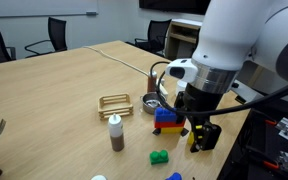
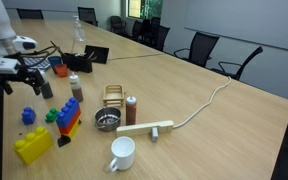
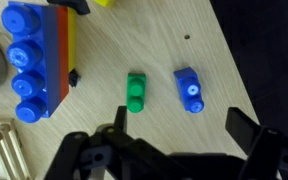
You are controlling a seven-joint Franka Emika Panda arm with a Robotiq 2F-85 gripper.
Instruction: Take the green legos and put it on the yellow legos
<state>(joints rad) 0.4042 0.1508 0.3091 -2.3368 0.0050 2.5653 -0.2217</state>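
Now it is the reaching step: the gripper (image 3: 176, 135) hovers, jaws wide and empty; next, I think, it must centre over the green legos (image 3: 135, 92) and descend.

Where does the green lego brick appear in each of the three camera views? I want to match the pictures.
Exterior view: the green legos lies low in the picture, right of centre, on the table.
Exterior view: it sits at the left, between the blue-and-red brick stack and a small blue brick.
Wrist view: it is near the centre.
Shared landmark: the blue-and-red brick stack, close beside it in every view.
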